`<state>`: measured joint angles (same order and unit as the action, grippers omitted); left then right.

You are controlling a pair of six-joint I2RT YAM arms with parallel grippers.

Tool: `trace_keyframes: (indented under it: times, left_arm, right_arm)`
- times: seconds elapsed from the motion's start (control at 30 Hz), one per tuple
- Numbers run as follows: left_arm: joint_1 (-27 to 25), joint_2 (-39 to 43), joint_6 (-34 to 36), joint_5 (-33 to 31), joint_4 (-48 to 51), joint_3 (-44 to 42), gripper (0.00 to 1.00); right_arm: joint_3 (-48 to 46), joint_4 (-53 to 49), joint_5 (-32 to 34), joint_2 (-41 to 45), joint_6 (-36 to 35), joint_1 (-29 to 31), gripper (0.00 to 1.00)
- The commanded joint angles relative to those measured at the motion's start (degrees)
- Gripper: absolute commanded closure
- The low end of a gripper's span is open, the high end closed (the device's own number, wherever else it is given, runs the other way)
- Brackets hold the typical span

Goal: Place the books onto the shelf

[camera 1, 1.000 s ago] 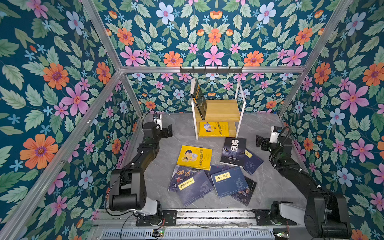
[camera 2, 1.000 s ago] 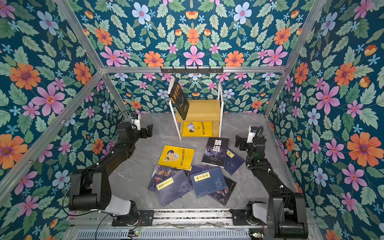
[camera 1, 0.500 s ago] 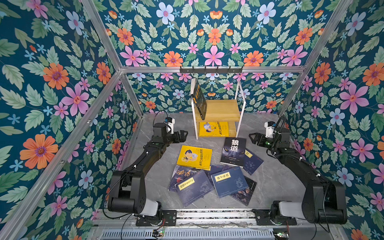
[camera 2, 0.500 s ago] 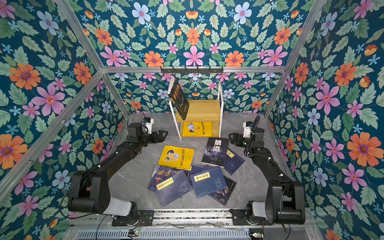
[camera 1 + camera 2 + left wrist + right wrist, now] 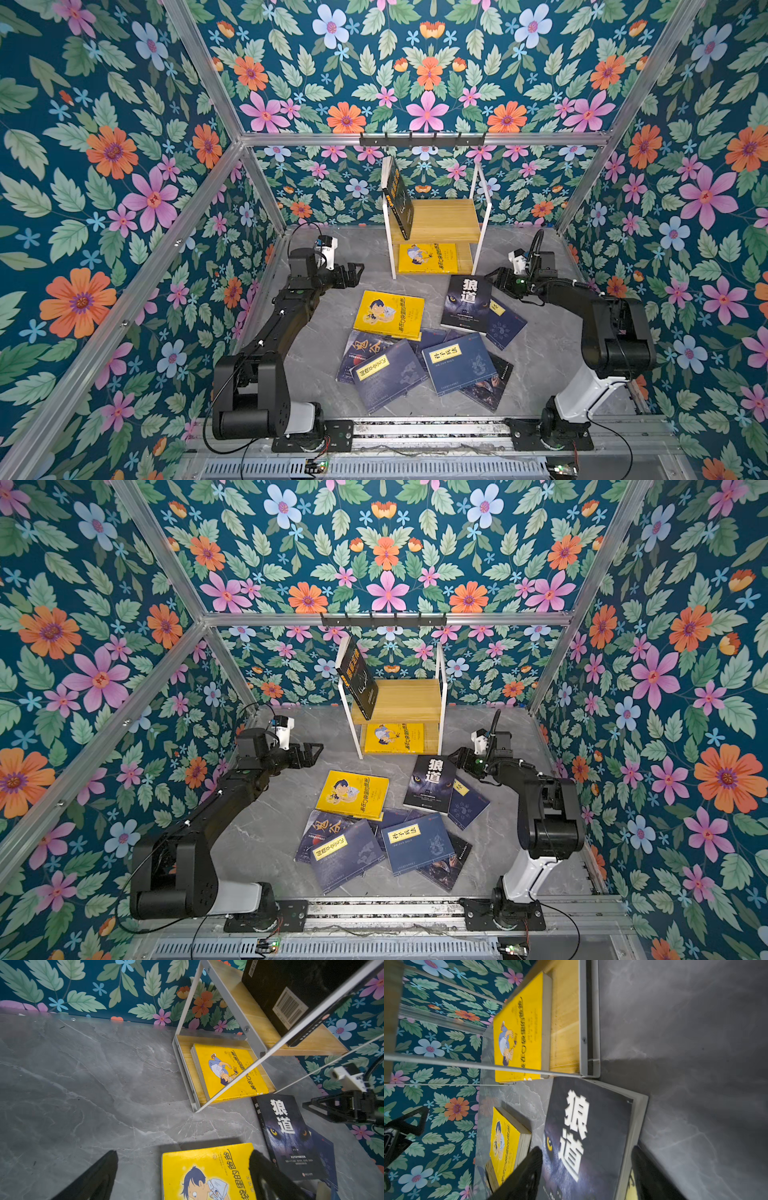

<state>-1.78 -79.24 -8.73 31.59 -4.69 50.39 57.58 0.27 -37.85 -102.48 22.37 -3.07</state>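
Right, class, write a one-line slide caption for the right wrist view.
Right hand, open, over the wolf-cover book beside the shelf.

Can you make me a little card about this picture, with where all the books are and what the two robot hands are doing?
shelf: two wooden boards, white frame
top board: black book, standing tilted
bottom board: yellow book, lying flat
table: second yellow book, wolf book, navy books overlapping
left gripper: open, empty, near the second yellow book
right gripper: jaws apart at the wolf book
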Motion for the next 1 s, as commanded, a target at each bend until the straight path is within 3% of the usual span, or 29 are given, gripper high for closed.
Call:
trace_keyframes:
  times: [0.0,0.67,0.97]
  left_arm:
    - [0.59,0.40,-0.45,1.78,-1.99,0.07,0.00]
    - [3.97,1.16,-1.64,2.89,-2.69,-0.36,0.00]
    - [4.49,1.65,-1.86,3.00,-2.96,-0.82,0.00]
  right_arm:
    - [1.04,1.35,-3.30,-2.67,1.50,-0.09,0.33]
    - [5.73,1.75,-8.74,-11.55,5.56,-1.50,0.33]
    - [3.24,7.78,-13.11,-12.23,9.38,-3.81,0.56]
